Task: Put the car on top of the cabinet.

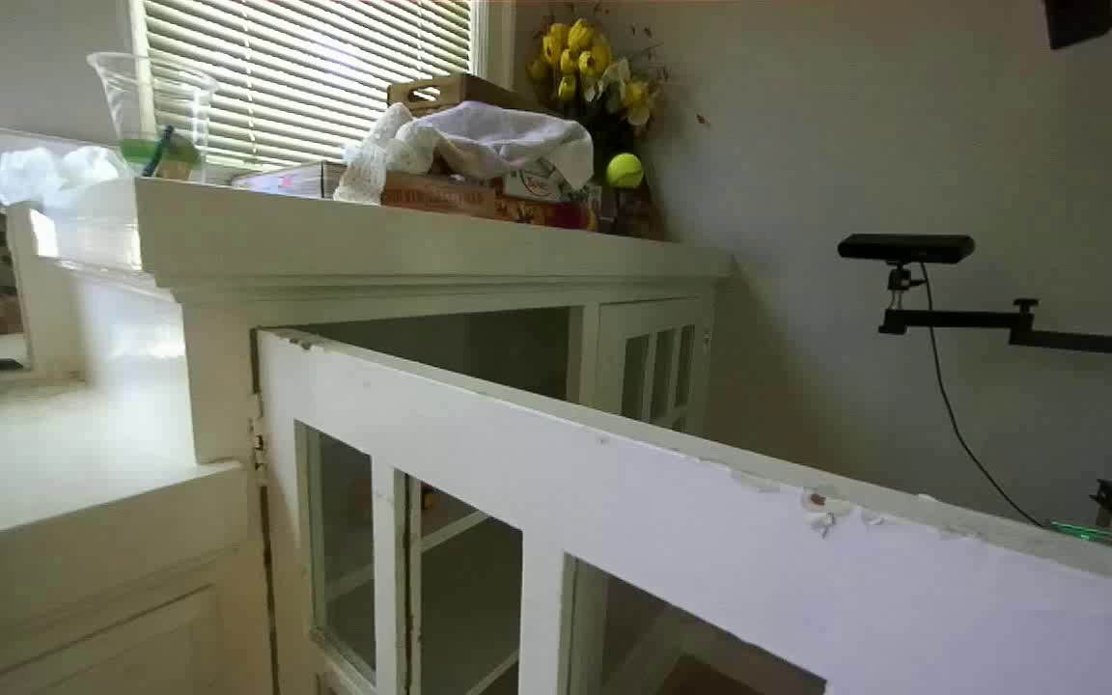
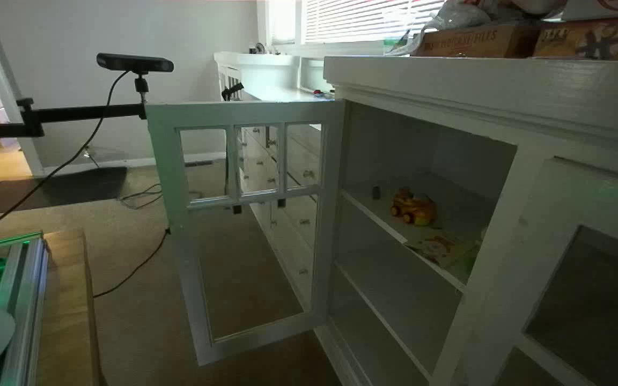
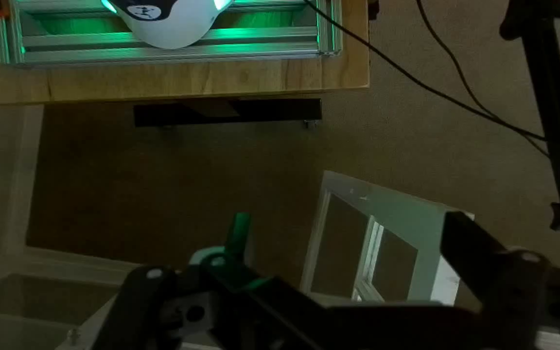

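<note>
The car (image 2: 414, 208), a small orange toy with wheels, sits on the upper shelf inside the open cabinet in an exterior view. A flat picture-like item lies in front of it. The cream-white cabinet (image 2: 480, 80) has a wide flat overhanging top, and it also shows in an exterior view (image 1: 440, 246). My gripper (image 3: 348, 226) shows in the wrist view with its dark fingers wide apart and nothing between them. It is high up, with the cabinet door below it, away from the car. The car does not show in the wrist view.
The glass-paned door (image 1: 556, 444) stands swung open, also in an exterior view (image 2: 244, 113). Boxes (image 1: 440, 193), a cloth (image 1: 508, 130), a plastic cup (image 1: 155, 116), a ball (image 1: 625, 171) and flowers (image 1: 585, 58) crowd the cabinet top. A camera (image 2: 134, 62) stands on a black arm near the door.
</note>
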Robot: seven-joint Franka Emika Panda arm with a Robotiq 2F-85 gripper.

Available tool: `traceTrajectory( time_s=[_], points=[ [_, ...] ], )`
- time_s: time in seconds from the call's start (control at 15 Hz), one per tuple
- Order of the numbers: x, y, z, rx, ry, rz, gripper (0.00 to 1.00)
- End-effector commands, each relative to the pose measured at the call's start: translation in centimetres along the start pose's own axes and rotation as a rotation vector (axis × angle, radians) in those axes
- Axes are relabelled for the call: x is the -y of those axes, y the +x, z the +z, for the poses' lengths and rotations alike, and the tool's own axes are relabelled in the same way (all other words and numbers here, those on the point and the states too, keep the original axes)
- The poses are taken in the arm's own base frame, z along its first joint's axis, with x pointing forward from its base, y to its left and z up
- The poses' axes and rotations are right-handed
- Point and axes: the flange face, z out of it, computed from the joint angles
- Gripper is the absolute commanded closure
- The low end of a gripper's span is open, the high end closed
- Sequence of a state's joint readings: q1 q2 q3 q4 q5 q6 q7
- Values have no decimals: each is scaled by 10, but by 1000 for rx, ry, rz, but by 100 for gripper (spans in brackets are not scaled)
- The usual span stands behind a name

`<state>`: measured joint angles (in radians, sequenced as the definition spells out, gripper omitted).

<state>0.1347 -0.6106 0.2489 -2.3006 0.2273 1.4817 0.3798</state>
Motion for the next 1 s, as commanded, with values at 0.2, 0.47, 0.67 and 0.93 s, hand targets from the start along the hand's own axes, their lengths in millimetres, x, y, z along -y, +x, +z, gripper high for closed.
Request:
traceTrajectory(
  time_s=[0.2,0.47,0.67,0.93],
  points=[
    [-2,5,4,-5,-2,25,0],
    [-14,33,22,-123,53,152,0],
    [-23,56,36,-210,97,267,0],
    [-40,88,53,-341,146,424,0]
  ],
)
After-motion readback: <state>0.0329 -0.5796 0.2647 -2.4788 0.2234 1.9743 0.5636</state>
